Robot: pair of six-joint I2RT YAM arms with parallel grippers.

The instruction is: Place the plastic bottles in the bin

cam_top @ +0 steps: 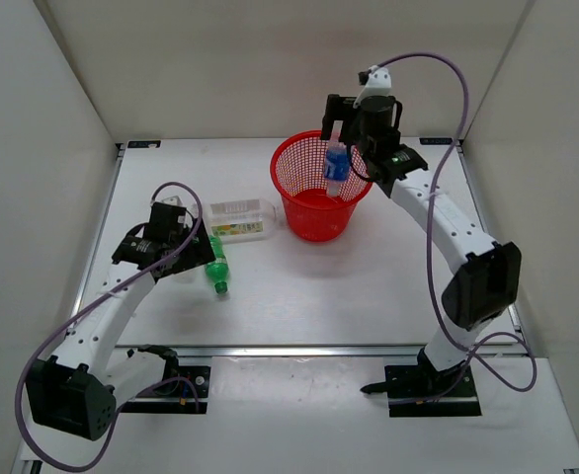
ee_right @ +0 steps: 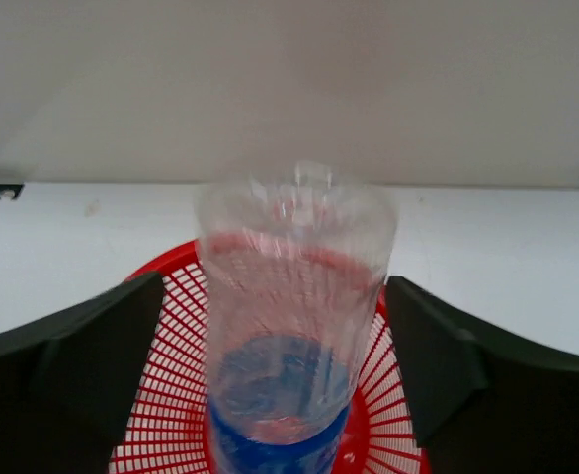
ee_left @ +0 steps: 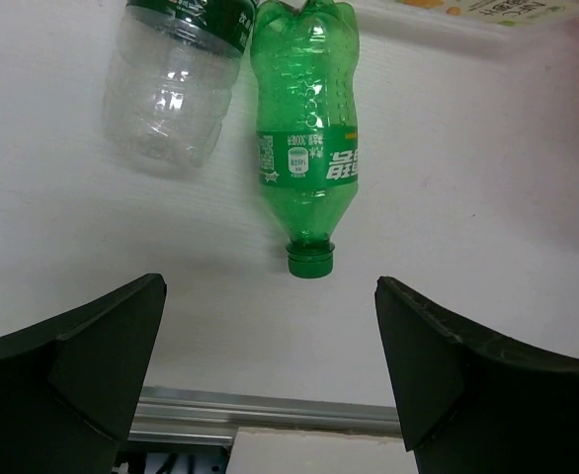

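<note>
Bottle [cam_top: 336,166] over bin [cam_top: 304,212], squarish bottle [cam_top: 240,219] left of it, two small bottles [cam_top: 216,267] nearer

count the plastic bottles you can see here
4. The blue-label bottle is over the red bin, inside the open right end effector. The squarish clear bottle, green bottle and small clear bottle lie on the table left of the bin.

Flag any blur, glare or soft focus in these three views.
Right wrist: the blue-label bottle is blurred, close to the lens. Left wrist: sharp green bottle, faint shadow beside the small clear bottle. Top external: even light, no glare, red bin crisp.
</note>
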